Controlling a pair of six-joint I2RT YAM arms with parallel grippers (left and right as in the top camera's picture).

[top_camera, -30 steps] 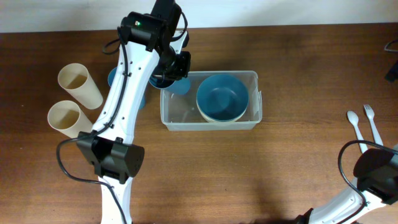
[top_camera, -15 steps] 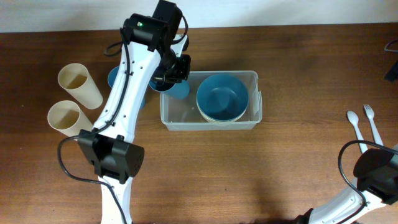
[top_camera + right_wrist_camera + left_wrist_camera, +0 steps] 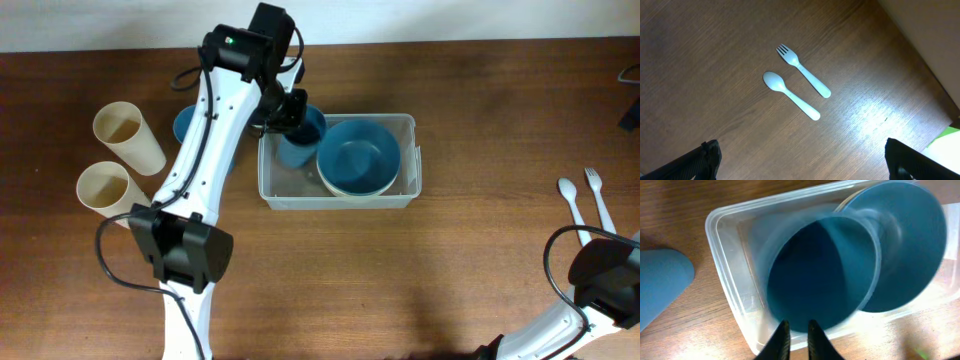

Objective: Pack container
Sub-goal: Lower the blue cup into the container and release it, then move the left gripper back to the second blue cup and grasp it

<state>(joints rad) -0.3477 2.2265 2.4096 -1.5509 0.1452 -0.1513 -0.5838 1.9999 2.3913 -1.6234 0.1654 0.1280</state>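
Brown wood-grain tabletop (image 3: 400, 280) fills the overhead view, and a pale wall strip (image 3: 100, 25) runs along its far edge.

At far left are two tall cream cups, the rear cup (image 3: 128, 137) and the front cup (image 3: 105, 190), close together. A blue item (image 3: 185, 125) lies near them, partly hidden by the left arm (image 3: 200, 160).

The left fingers (image 3: 782, 341) are slightly open and letting go of the rim of a blue cup (image 3: 300, 135). It is dropping tilted into the left end of the container (image 3: 340, 205) and is blurred in the wrist view.

The container, of clear plastic, sits at mid-table. Its right part holds a blue bowl (image 3: 358, 157) nested in a cream bowl (image 3: 340, 190).

At far right, a pale spoon (image 3: 571, 203) and fork (image 3: 598, 200) lie side by side on bare wood, apart from each other.

The right fingers (image 3: 702, 162) are spread wide apart, holding nothing, and hang above the wood near the cutlery.

Beyond the tabletop's edge, the right wrist view shows a beige surface (image 3: 930, 40).
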